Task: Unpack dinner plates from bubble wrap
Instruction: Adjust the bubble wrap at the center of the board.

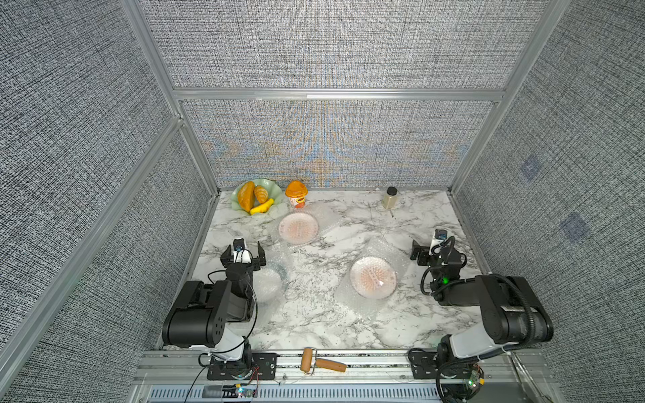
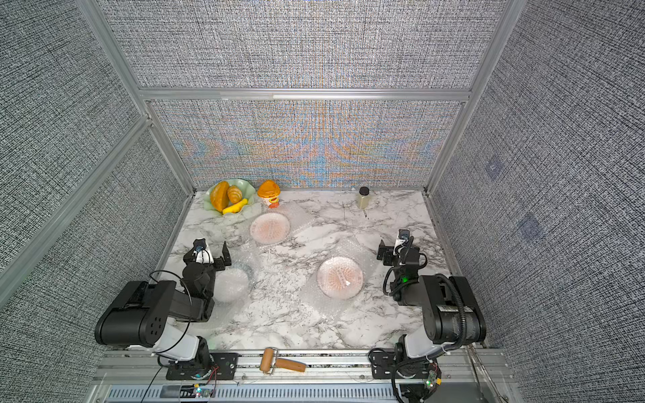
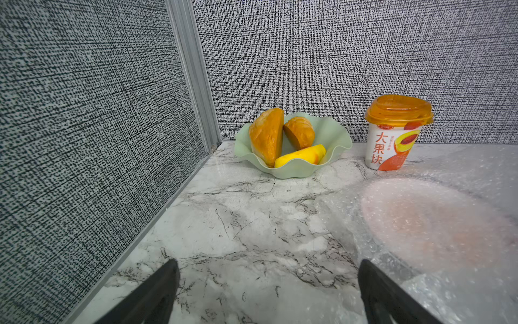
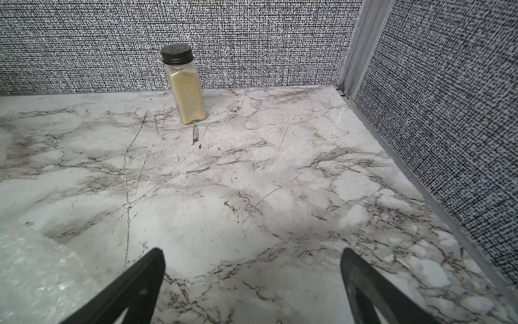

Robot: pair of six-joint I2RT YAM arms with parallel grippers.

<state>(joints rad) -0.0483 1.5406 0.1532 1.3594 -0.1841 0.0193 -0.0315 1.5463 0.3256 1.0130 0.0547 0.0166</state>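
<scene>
Nothing unpacked yet — three round dinner plates (image 1: pixel 298 228) lie covered by clear bubbled plastic sheets (image 1: pixel 376 248); left tool (image 3: pixel 268 263) and right tool (image 4: pixel 252 252) gape wide — both empty.

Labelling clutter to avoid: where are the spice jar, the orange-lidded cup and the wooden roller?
spice jar (image 4: pixel 188 95): right wrist view, on its glass body.
orange-lidded cup (image 3: pixel 392 146): left wrist view, on its printed side.
wooden roller (image 1: pixel 331 365): in a top view, on its handle.

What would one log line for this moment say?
left gripper: open, empty | right gripper: open, empty | dinner plates: three, wrapped in bubble wrap | stage: unwrapping not started
</scene>
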